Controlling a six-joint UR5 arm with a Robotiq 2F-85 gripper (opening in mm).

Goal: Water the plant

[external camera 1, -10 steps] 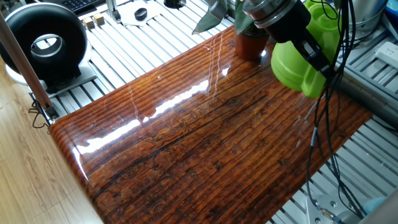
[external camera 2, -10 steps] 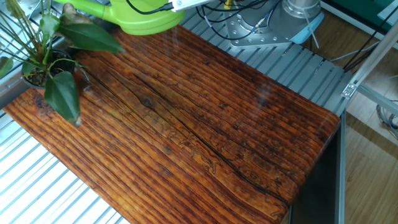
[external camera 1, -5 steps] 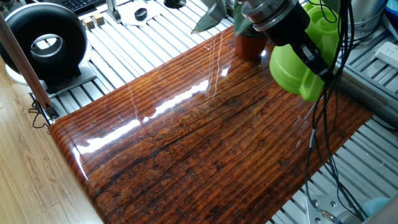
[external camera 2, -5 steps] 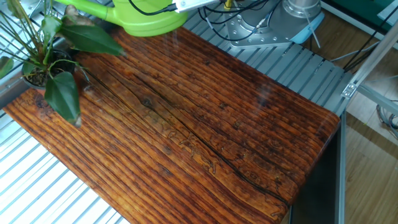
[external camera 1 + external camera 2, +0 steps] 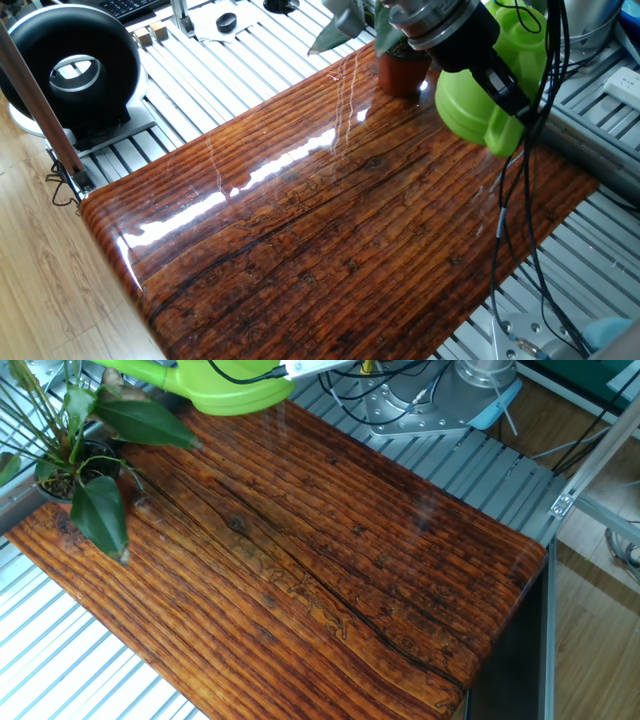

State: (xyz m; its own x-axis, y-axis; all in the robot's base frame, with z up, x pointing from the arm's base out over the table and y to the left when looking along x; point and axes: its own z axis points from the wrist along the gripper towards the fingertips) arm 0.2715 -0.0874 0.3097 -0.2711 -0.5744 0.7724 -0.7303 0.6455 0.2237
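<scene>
Overhead, watering can tilts beside potted plant

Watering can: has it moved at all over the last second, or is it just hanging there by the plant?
Barely. The watering can rose slightly, then eased back; its spout stays above the plant. It remains carried off the table, but the jaws are hidden. The plant and its pot have not moved.
</scene>
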